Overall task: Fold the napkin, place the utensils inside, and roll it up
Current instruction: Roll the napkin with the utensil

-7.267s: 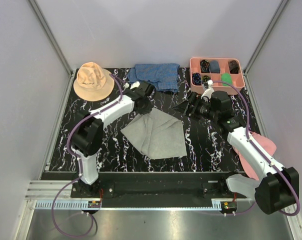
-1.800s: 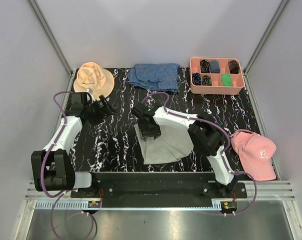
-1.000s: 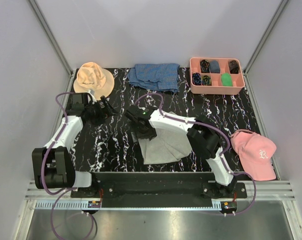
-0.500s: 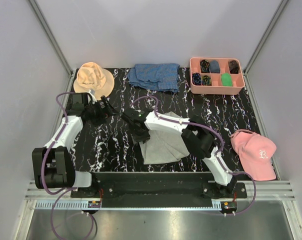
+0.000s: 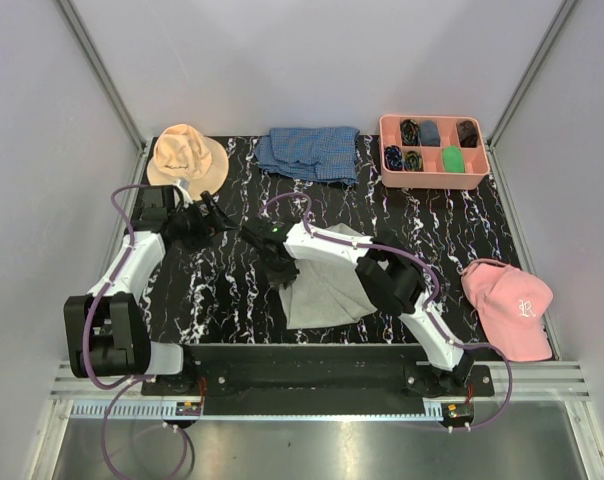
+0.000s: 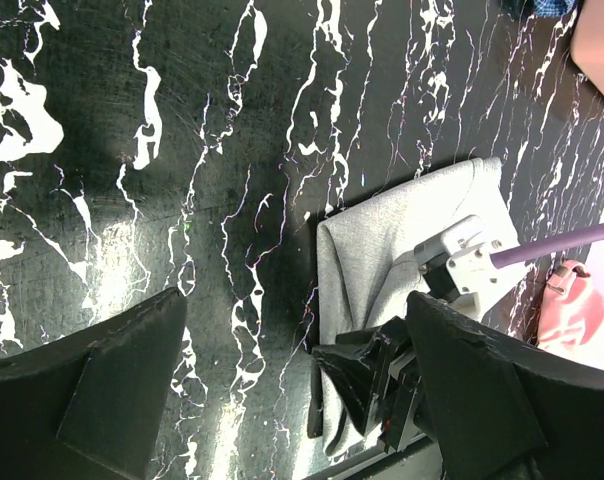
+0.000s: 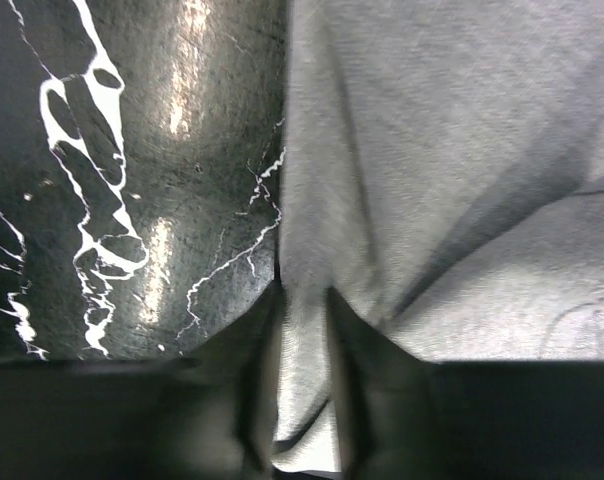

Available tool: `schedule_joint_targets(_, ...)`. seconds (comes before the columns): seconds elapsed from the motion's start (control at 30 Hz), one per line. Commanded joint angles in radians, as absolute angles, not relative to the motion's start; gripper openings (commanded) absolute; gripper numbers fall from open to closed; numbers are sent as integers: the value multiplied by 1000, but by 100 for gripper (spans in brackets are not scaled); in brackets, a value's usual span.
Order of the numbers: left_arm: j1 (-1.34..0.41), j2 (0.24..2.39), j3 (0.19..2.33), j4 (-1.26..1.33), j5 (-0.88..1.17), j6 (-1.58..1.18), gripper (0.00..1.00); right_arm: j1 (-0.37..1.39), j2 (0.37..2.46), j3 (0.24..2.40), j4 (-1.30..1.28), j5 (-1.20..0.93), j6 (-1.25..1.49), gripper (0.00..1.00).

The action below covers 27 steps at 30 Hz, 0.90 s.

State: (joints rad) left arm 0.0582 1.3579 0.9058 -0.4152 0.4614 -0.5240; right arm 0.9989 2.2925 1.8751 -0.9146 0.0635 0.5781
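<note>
Between its fingertips, the right gripper (image 7: 302, 305) is pinching the part-folded napkin (image 7: 432, 150); the left gripper (image 6: 292, 385) is idling wide open, with utensils and rolling apparently outstanding.

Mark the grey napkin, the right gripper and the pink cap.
grey napkin (image 5: 322, 300), top view, bare near part of the cloth.
right gripper (image 7: 304, 296), right wrist view, midway between the fingertips, at the cloth's edge.
pink cap (image 5: 502, 305), top view, middle of its crown.

The top camera looked down from behind over the table (image 5: 462, 235), the left wrist camera faced down from well above, the right wrist's from very close, all sharing the napkin (image 5: 324, 295).
</note>
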Motion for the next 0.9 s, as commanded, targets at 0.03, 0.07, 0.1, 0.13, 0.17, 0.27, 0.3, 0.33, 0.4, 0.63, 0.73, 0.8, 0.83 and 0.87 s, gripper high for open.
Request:
schedule_joint_targets(0.03,71,1351,900,-373,505,-531,94,1008,2332,1905,-939,38,542,18)
schedule_joint_targets(0.07,71,1351,900,-371,506,-532,94,1008,2330,1908,-939,32,540,15)
schedule_joint_targets(0.1,69,1353,899,-373,506,-532,94,1008,2326,1911,-940,20,537,7)
schedule_joint_targets(0.13,72,1353,900,-373,506,-531,94,1006,2322,1914,-936,14,537,3)
schedule_joint_targets(0.17,72,1351,899,-373,506,-531,94,1006,2309,1914,-936,5,538,0)
schedule_joint_targets(0.27,72,1351,899,-371,505,-532,94,1008,2269,1908,-910,-29,541,0)
schedule_joint_targets(0.3,72,1351,897,-373,505,-531,94,1006,2258,1907,-904,-37,543,0)
schedule_joint_targets(0.33,74,1350,897,-373,505,-531,94,1005,2246,1910,-899,-38,543,0)
schedule_joint_targets(0.4,72,1351,897,-371,503,-531,94,1003,2218,1910,-894,-44,546,0)
schedule_joint_targets(0.63,69,1344,888,-365,497,-532,93,986,2155,1888,-877,-83,546,0)
schedule_joint_targets(0.73,51,1339,884,-364,486,-538,93,973,2132,1861,-859,-104,548,0)
schedule_joint_targets(0.8,29,1336,881,-365,480,-549,93,962,2117,1838,-847,-124,548,0)
schedule_joint_targets(0.83,22,1336,879,-364,470,-554,93,957,2109,1827,-838,-130,548,0)
schedule_joint_targets(0.87,11,1333,874,-364,460,-560,93,954,2091,1801,-828,-144,549,0)
